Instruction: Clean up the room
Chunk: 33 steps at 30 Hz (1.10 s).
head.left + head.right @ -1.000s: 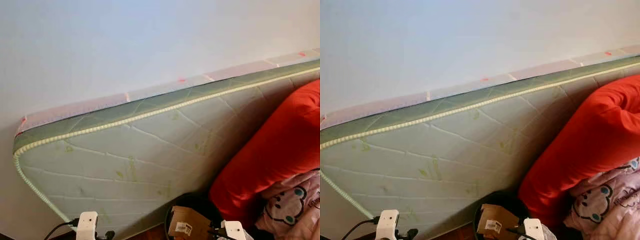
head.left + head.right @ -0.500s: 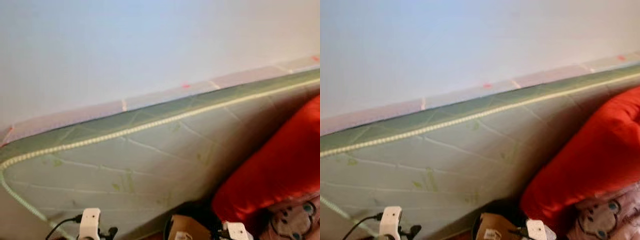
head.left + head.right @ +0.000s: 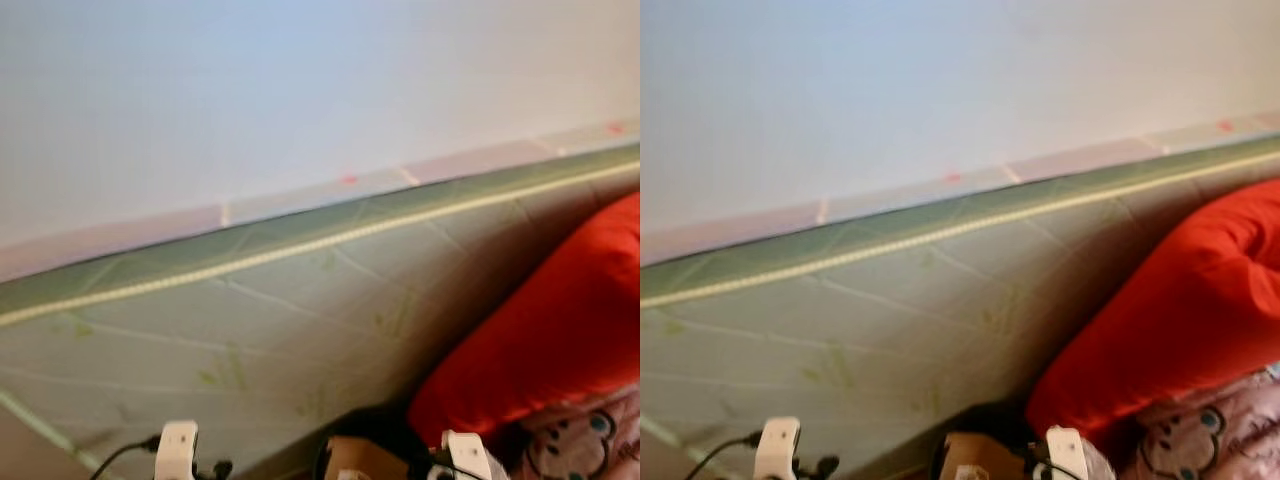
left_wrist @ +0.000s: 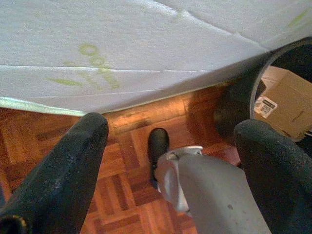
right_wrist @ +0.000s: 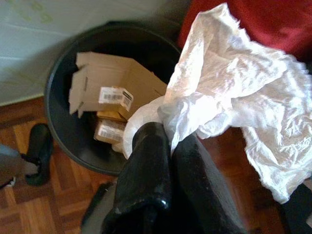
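On the robot's left, the left gripper hangs over the parquet floor with its two fingers spread wide and nothing between them, beside the pale quilted mattress that leans against the white wall. Toward the middle stands the black bin, already holding a cardboard box, near the mattress's lower edge. Over it the right gripper has its fingers pressed together on a crumpled white plastic sheet, most of which hangs off toward the red cushion on the right. To drop it cleanly, the gripper should move further over the bin's mouth before releasing, since the trailing part could otherwise fall outside the rim.
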{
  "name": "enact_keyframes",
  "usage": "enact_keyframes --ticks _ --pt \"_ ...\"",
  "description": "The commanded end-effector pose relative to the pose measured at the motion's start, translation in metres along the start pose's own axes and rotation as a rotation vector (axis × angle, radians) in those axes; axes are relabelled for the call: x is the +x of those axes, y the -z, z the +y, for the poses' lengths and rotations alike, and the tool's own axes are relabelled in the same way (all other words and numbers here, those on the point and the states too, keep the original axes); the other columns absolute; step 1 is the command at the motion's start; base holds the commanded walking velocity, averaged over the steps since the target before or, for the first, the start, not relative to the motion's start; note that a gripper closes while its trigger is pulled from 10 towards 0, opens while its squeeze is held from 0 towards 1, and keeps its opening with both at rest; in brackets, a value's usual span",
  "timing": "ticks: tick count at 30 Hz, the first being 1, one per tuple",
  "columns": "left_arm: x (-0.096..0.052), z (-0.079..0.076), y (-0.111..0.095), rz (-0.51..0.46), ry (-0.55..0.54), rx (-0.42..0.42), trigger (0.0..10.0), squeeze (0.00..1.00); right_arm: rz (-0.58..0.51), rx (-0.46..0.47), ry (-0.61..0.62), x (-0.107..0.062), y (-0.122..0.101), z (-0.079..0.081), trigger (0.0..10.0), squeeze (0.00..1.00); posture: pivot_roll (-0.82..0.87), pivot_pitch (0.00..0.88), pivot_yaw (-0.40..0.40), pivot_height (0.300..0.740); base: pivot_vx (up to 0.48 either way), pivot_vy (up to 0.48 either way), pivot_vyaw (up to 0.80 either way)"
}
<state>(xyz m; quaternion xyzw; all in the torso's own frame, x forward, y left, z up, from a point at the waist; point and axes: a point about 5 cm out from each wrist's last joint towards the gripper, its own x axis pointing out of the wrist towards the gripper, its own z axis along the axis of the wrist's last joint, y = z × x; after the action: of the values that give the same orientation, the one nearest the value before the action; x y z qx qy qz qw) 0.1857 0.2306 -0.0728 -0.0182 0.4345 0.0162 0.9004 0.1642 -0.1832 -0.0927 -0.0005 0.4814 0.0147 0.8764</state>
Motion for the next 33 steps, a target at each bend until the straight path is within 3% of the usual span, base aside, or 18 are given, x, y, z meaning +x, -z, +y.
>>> enact_keyframes --ticks 1,14,15,16,18,20,23,26,30,33 --pt "0.001 -0.001 -0.003 0.002 0.005 -0.001 10.0 0.0 -0.008 -0.001 0.003 -0.001 0.002 -0.002 10.0 0.0 0.03 0.0 -0.036 0.74 0.0 0.0 0.0" --pt "0.002 -0.002 -0.006 -0.014 0.004 0.01 10.0 0.0 -0.211 0.047 -0.093 -0.003 -0.019 0.003 10.0 0.0 0.0 0.0 -0.019 0.74 0.0 0.0 0.0" --pt "0.002 -0.002 -0.006 -0.02 0.001 0.009 10.0 0.0 -0.401 0.028 -0.147 0.0 -0.073 0.023 10.0 0.0 0.0 0.0 -0.02 0.74 0.0 0.0 0.0" --pt "0.002 -0.002 -0.006 -0.02 0.001 0.009 10.0 0.0 -0.401 0.028 -0.147 0.0 -0.073 0.023 10.0 0.0 0.0 0.0 -0.02 0.74 0.0 0.0 0.0" --pt "0.002 -0.003 -0.008 -0.033 -0.004 -0.003 10.0 0.0 -0.563 0.035 -0.207 -0.005 -0.118 0.039 10.0 0.0 0.0 0.0 -0.021 0.74 0.0 0.0 0.0" --pt "0.002 -0.003 -0.009 -0.037 -0.005 -0.005 10.0 0.0 -0.588 0.043 -0.222 -0.007 -0.124 0.042 10.0 0.0 0.0 0.0 -0.02 0.74 0.0 0.0 0.0" --pt "0.003 -0.002 -0.014 -0.052 -0.003 0.001 10.0 0.0 -0.653 0.125 -0.311 -0.011 -0.141 0.049 10.0 0.0 0.0 0.0 -0.014 0.74 0.0 0.0 0.0" --pt "0.003 0.0 -0.019 -0.063 -0.005 0.009 10.0 0.0 -0.69 0.111 -0.336 -0.013 -0.151 0.053 10.0 0.0 0.0 0.0 -0.006 0.74 0.0 0.0 0.0" --pt "0.004 0.001 -0.027 -0.089 -0.017 -0.002 10.0 0.0 -0.741 0.103 -0.294 -0.017 -0.159 0.05 10.0 0.0 0.02 0.0 -0.015 0.74 0.0 0.0 0.0" --pt "0.004 0.0 -0.031 -0.112 -0.022 -0.022 10.0 0.0 -0.76 0.113 -0.174 -0.017 -0.154 0.035 10.0 0.0 0.04 0.0 -0.028 0.74 0.0 0.0 0.0"
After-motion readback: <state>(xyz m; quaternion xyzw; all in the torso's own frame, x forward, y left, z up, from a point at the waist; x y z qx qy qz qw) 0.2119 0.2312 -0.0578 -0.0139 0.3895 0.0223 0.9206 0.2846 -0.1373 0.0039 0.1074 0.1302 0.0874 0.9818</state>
